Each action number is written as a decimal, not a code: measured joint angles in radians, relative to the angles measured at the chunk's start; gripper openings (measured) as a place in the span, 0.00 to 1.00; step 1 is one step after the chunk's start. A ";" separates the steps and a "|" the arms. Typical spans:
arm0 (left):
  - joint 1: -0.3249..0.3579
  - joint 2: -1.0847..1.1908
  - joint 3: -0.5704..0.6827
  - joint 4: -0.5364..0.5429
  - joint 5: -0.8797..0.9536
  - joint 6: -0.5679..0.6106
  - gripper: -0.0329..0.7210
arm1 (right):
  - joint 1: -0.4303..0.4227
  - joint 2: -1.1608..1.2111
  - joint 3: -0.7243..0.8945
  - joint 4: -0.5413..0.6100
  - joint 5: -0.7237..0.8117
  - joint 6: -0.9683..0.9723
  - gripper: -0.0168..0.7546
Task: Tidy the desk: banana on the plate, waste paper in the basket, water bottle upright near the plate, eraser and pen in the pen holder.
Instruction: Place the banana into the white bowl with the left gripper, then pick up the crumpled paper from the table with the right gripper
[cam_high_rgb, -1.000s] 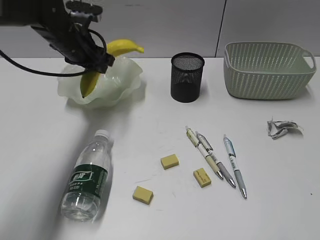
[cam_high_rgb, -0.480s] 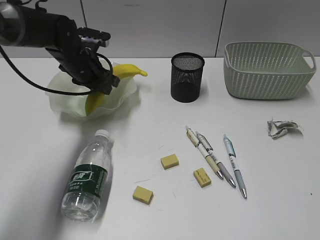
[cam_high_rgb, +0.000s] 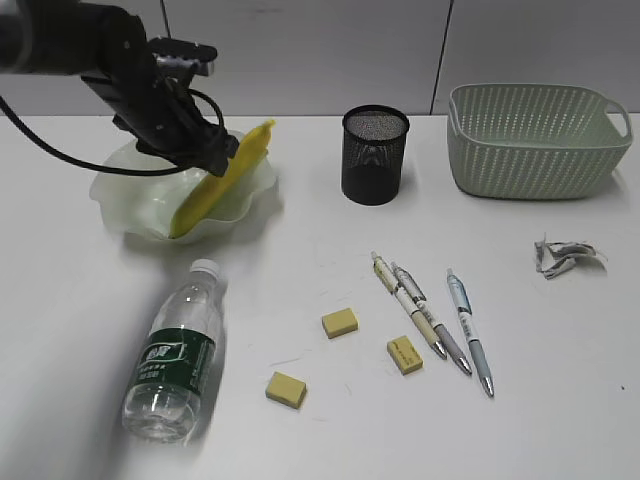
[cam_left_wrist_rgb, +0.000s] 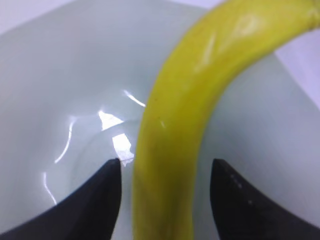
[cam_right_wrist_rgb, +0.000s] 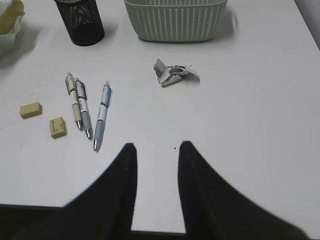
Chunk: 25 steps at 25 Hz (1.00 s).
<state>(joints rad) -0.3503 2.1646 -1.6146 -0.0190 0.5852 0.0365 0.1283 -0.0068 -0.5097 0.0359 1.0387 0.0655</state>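
Left claw (cam_left_wrist_rgb: 165, 172) standing wide around banana (cam_high_rgb: 225, 180) lying in plate (cam_high_rgb: 130, 215), far left — nearly done. Bottle (cam_high_rgb: 178, 355) lying down; paper (cam_high_rgb: 565, 255), pens, erasers waiting on desk — right claw (cam_right_wrist_rgb: 155, 150) idling, empty.

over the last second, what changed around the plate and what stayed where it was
The left end effector came down over the plate, which slid a little left, and the banana went from hanging in the grip to lying across the dish. The fingers now stand apart from the banana on both sides. The bottle, erasers, pens, paper and right end effector stayed put.
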 joint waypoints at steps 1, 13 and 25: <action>0.000 -0.017 0.000 0.002 0.000 0.000 0.65 | 0.000 0.000 0.000 0.000 0.000 0.000 0.33; 0.014 -0.528 0.335 0.027 -0.069 0.001 0.64 | 0.000 0.000 0.000 0.000 0.000 0.000 0.33; 0.015 -1.678 0.961 0.064 0.186 -0.057 0.63 | 0.000 0.000 0.000 0.002 0.000 0.000 0.33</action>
<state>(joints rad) -0.3354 0.4865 -0.6532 0.0450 0.7714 -0.0202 0.1283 -0.0068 -0.5097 0.0382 1.0387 0.0655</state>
